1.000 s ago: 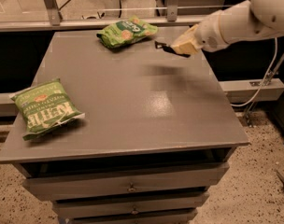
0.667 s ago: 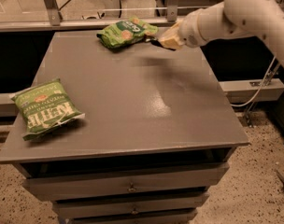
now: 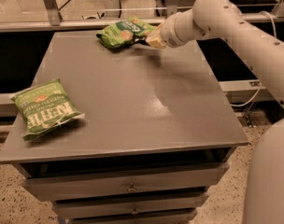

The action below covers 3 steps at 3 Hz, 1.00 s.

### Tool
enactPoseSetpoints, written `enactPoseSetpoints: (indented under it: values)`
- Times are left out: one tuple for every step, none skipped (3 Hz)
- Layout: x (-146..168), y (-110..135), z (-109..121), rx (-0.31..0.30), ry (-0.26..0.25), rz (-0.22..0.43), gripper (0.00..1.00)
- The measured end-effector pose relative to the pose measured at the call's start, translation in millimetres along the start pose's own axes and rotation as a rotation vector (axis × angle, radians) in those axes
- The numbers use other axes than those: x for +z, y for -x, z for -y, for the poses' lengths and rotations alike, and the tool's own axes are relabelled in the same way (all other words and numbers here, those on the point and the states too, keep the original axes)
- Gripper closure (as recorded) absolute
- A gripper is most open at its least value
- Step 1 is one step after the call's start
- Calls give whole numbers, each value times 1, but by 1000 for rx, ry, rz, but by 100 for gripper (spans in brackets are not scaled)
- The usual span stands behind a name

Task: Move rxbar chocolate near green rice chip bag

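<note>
I have the gripper (image 3: 150, 40) out at the far edge of the bench (image 3: 132, 111), just beside the right end of the rice chip bag (image 3: 123, 32). The arm (image 3: 235, 27) reaches in from the right and slants down toward that corner. That suits the task: the bar has to end up close to this bag, so the carry ends right next to it, not over it.

A thin dark sliver sticks out of the gripper's tip toward the bag. I take that to be the rxbar (image 3: 141, 42), pinched narrow between the jaws, with most of it hidden inside the grip. It looks to be at or just above the bench surface, but I cannot tell whether it is touching down yet. I also cannot tell whether the bar's end touches the bag or only sits very near it.

The rice chip bag lies flat and a little crumpled at the back edge, its long side running left to right. The Kettle bag (image 3: 45, 108) lies at the near left corner, well apart from all this, and is not my target.

My judgement is that the bar is in the right spot, and what remains is to set it down and let go.
</note>
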State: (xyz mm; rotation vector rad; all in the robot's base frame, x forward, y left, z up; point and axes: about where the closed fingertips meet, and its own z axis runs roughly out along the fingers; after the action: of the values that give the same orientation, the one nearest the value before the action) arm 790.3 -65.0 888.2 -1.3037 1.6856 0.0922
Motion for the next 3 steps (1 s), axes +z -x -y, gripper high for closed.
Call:
enactPoseSetpoints:
  values:
    - [21,1,4,-12,-7,-7,61]
    - [33,2,3,-23,-2,-9,38]
    - [40,3,1,-30,6,-9,14]
